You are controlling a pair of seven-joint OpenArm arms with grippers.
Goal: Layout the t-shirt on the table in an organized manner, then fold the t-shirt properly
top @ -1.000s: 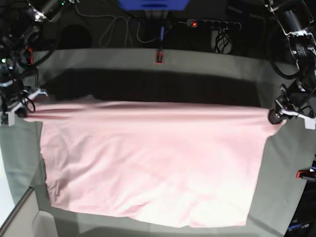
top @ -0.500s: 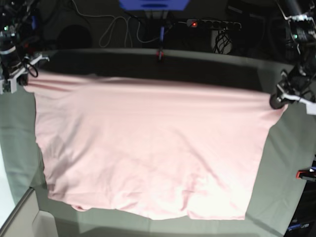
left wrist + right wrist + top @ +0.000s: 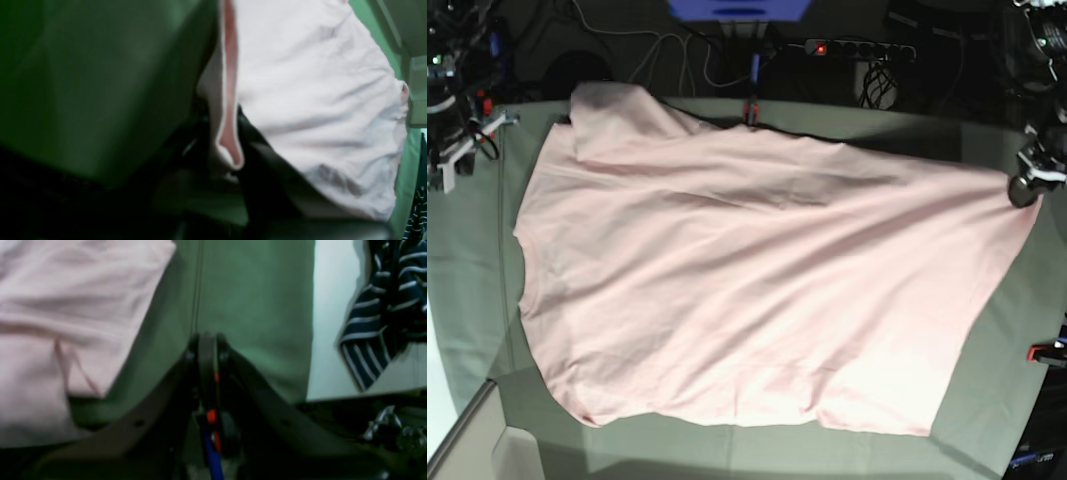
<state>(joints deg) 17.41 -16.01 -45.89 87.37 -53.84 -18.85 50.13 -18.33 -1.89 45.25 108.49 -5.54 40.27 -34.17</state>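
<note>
Fabric covered most of the table (image 3: 467, 300): the t-shirt (image 3: 757, 290) lay spread with its plain pink side up, reaching from near the far edge almost to the near edge and leaving grey-green margins along the left and right sides. One part of it, at the far left corner of the table, was rumpled and stood up a little in a loose fold, while the rest lay fairly flat with soft creases running across it. At the right edge of the table the shirt drew out to a point, and there the left gripper (image 3: 1024, 188) was clamped together on that corner of the cloth; in the left wrist view a hemmed fold of the pink cloth (image 3: 230, 100) ran down between its dark jaws. Over by the far left corner the right gripper (image 3: 457, 150) stood beside the shirt's edge and apart from it. Its jaws were pressed together with nothing between them, and in the right wrist view they met over bare table cover (image 3: 253, 300), the shirt (image 3: 66, 323) lying off to one side. Beyond the table's edge in that same view a dark blue garment with white stripes (image 3: 377, 316) lay crumpled on a pale surface. A red clamp (image 3: 749, 108) sat on the far edge of the table, with another (image 3: 1045, 352) at the right edge.
</note>
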